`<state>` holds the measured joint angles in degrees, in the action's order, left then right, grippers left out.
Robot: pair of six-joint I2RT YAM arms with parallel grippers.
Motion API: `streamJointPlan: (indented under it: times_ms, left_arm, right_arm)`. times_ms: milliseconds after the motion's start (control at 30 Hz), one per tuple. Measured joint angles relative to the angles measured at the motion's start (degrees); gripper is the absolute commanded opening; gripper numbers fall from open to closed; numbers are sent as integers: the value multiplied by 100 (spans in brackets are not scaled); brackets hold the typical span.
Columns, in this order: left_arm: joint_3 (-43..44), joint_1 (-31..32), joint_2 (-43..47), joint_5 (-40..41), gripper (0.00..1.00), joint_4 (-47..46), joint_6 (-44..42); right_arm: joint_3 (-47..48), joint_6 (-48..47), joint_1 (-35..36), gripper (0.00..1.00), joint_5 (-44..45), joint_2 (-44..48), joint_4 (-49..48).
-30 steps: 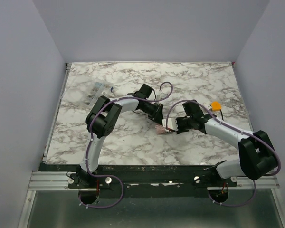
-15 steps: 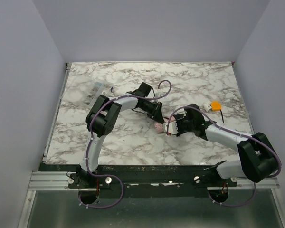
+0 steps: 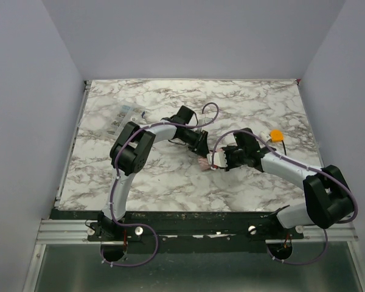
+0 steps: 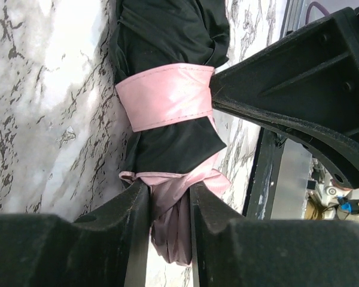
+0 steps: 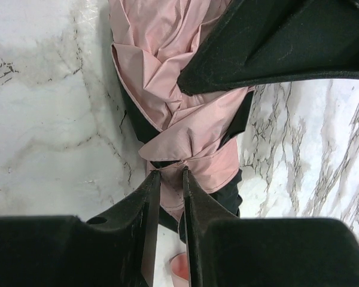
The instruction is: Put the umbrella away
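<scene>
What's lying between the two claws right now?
The folded pink umbrella lies between the left claw and right claw; both wrist views show each one pinching its fabric.

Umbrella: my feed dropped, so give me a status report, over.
Left tool shut on umbrella fabric. Right tool shut on its folds. Pink strap wrapped round. Orange object well clear.

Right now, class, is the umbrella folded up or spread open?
Folded. The umbrella lies on the marble table as a narrow gathered bundle, a pink strap wrapped round its middle.
</scene>
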<state>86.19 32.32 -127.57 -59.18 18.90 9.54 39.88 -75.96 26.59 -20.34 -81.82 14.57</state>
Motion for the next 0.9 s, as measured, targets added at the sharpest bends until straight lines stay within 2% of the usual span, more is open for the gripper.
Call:
streamJointPlan:
  times_ms: [100,167,533,633,900]
  left_arm:
    - [-83,-9,26,-4,44,-142,116]
    - [-101,-13,44,15,49,-175,166]
    - [-468,-68,264,9,60,-476,496]
    - [-730,-98,420,7,69,-745,671]
    - [-1172,-188,850,131,70,-1547,1259]
  right_arm:
    - [28,11,-2,22,-2,-17,28]
    - [42,31,-2,22,-4,-17,42]
    - [105,79,-7,22,-4,-42,116]
    - [98,79,-7,22,-4,-42,111]
    - [66,76,-7,22,-4,-28,96]
